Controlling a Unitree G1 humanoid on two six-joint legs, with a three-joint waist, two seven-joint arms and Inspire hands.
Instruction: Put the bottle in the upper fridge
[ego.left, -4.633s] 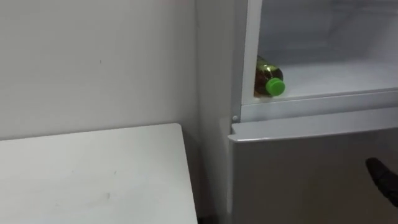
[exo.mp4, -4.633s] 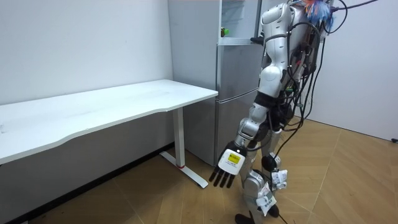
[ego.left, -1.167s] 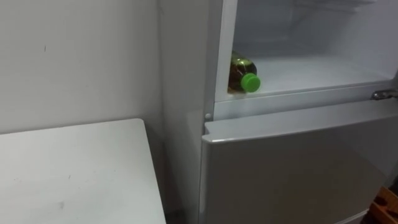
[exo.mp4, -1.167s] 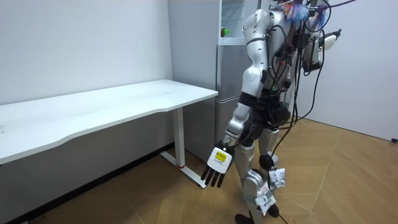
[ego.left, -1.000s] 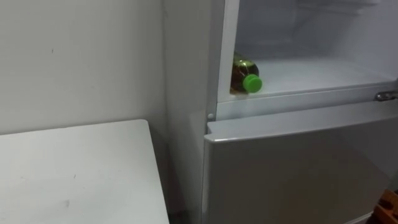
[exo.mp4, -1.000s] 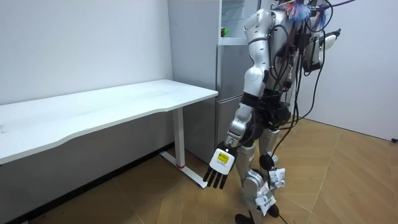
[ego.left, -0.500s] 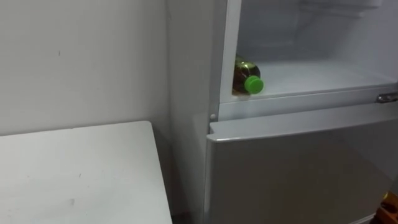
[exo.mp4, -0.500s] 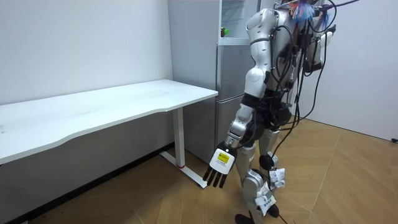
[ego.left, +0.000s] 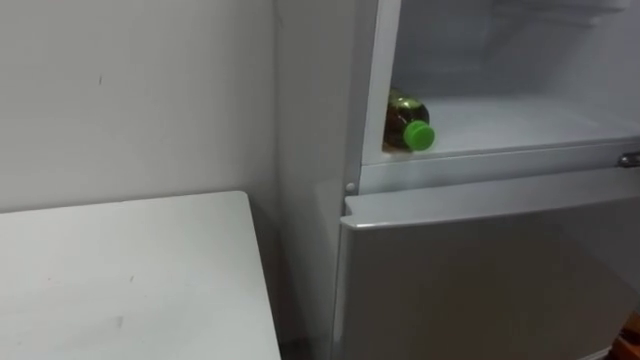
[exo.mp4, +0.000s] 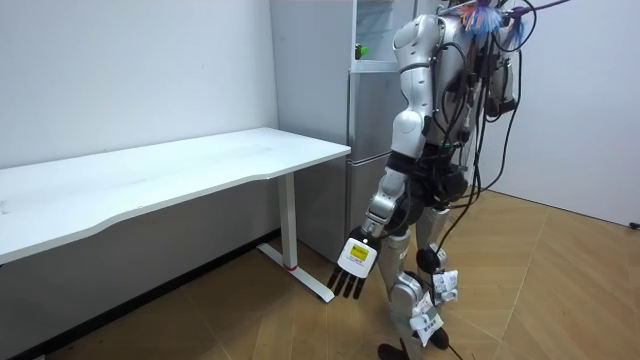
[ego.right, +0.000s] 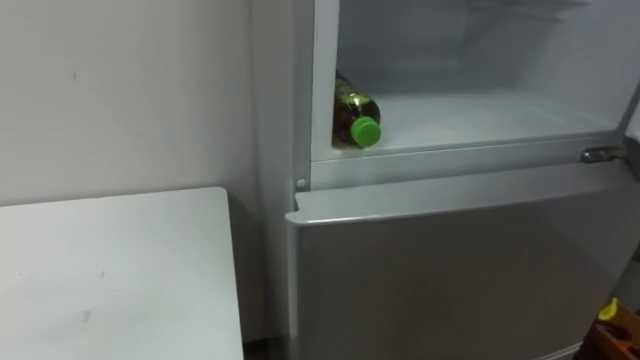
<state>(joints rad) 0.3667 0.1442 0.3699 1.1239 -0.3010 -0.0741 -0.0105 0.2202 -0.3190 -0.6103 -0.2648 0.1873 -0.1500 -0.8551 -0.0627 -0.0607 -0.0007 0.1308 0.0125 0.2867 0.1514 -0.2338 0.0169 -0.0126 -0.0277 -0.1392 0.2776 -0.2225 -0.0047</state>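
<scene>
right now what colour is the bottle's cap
The cap is bright green, clearest in the left eye view.

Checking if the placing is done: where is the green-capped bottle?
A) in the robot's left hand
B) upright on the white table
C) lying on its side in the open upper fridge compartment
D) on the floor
C: the bottle lies on its side at the left front of the upper fridge compartment, cap outward; the left hand hangs open, empty.

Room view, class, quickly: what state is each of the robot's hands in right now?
Left hand: open, hanging low with straight fingers, holding nothing.
Right hand: cannot be told, raised up beside the robot's shoulder.
</scene>
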